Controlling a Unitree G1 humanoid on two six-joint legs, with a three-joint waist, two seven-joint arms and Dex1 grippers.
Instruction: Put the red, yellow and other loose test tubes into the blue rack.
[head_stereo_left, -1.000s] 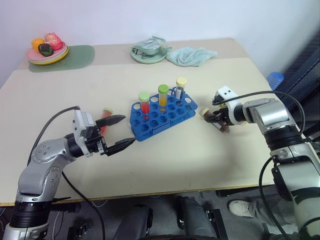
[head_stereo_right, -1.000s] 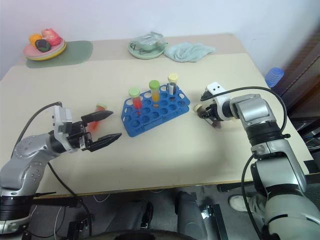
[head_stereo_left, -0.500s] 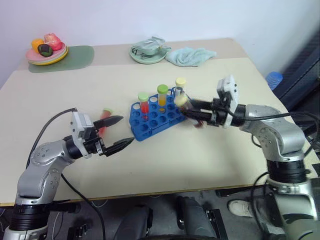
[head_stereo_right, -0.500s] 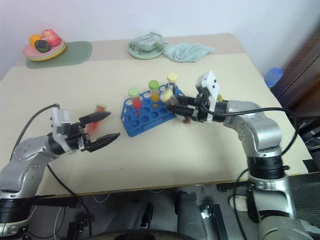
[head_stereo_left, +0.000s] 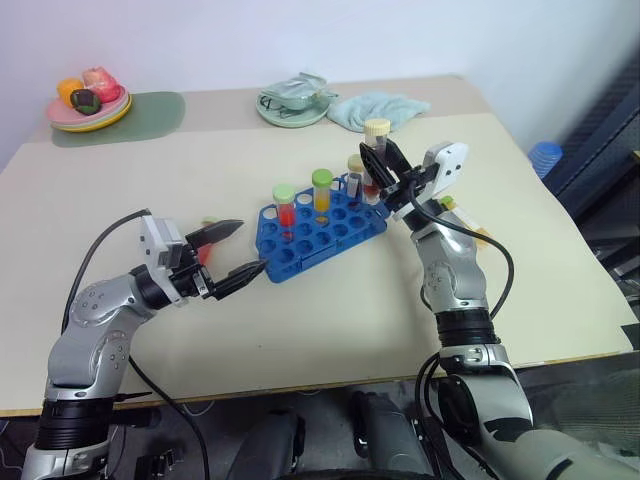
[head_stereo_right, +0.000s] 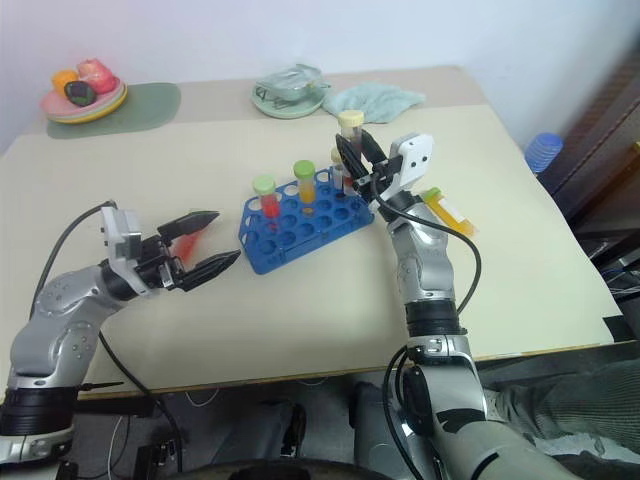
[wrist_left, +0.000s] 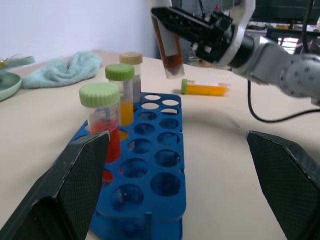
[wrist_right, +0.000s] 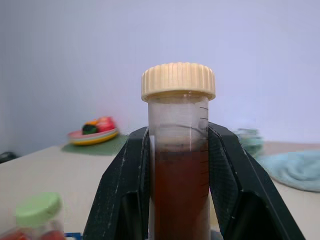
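Observation:
The blue rack stands mid-table with three capped tubes upright in it: a red one, a yellow one and a cream-capped one. My right gripper is shut on a cream-capped tube of brown liquid, held upright above the rack's right end. To the left of the rack, my left gripper hovers open, with a loose red test tube lying on the table just behind its fingers. A yellow test tube with a green cap lies on the table to the right of the right arm.
At the back left a plate of toy fruit sits on a green mat. At the back centre are a green dish and a teal cloth. The table's right edge lies well to the right of the yellow tube.
My right gripper swung left and up from the table beside the rack, turning its tube upright above the rack's right end. The left gripper stayed put, open.

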